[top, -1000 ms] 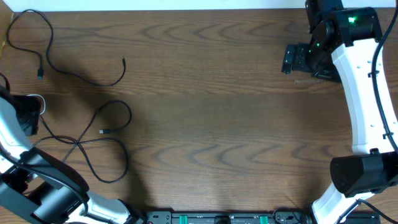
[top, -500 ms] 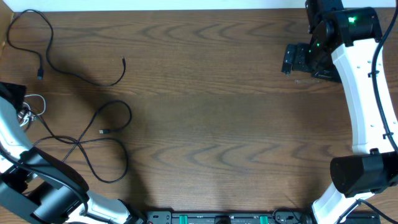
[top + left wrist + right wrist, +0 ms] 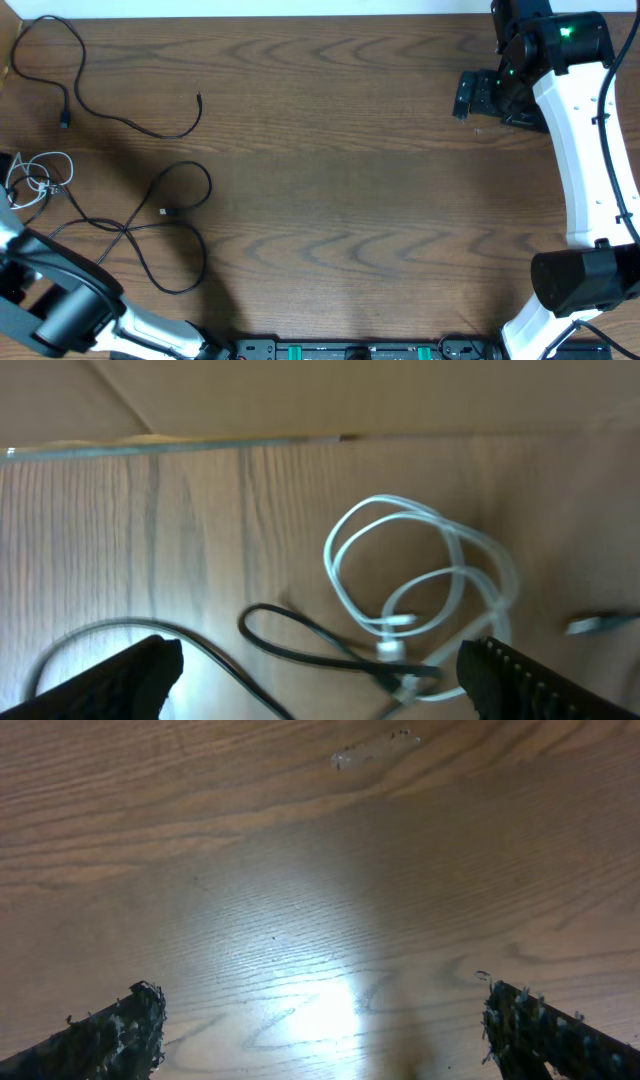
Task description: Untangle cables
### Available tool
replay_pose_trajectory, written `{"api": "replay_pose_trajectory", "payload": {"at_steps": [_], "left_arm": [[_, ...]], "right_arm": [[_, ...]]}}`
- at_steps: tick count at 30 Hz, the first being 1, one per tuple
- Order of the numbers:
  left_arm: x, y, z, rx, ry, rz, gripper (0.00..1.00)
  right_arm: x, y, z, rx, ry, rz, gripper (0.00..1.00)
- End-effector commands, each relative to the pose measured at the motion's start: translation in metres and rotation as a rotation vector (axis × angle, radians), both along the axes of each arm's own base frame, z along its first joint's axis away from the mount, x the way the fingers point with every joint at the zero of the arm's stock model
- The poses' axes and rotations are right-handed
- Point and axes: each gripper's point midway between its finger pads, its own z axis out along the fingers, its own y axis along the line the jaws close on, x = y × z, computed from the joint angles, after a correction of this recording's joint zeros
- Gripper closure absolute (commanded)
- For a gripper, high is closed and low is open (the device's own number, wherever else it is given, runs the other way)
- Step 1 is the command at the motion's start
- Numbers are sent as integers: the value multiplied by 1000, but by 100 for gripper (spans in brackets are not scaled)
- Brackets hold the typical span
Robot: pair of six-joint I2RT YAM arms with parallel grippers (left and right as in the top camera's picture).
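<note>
A short white cable (image 3: 36,174) lies in a loose coil at the table's left edge. In the left wrist view this white cable (image 3: 420,575) rests on the wood just beyond my left gripper (image 3: 320,685), which is open with nothing between its fingers. A black cable (image 3: 300,642) crosses under the coil's near side. One black cable (image 3: 75,75) loops across the far left corner. Another black cable (image 3: 172,215) forms loops nearer the front, its plug inside the loop. My right gripper (image 3: 478,95) hangs open over bare wood at the far right, seen also in the right wrist view (image 3: 325,1030).
The table's left edge (image 3: 200,445) runs just past the white coil, with a beige surface beyond it. The left arm (image 3: 55,300) fills the front left corner. The right arm (image 3: 585,150) stretches along the right side. A small pale smear (image 3: 375,748) marks the wood.
My left gripper has opened and let go of the white cable, then drawn back toward the left edge. The white coil now lies free on the table. The right arm has not moved.
</note>
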Motion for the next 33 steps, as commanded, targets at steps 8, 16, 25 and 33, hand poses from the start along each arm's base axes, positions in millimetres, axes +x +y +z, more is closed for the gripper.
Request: {"api": "replay_pose_trajectory", "payload": {"at_steps": [8,16,25,33], "left_arm": [[10,-6,-54,-66,220,-476,7],[44,-52,-58,-167,59,-797,16],[35,-75,-66,-270,67,-832,30],[37,-117,-87,-372,107,-890,59]], "right_arm": [[1,-3,7,-13,-22,0,1],[2,-3,7,-13,-22,0,1],[1,-3,7,-13,-22,0,1],[1,-3,7,-13,-22,0,1]]}}
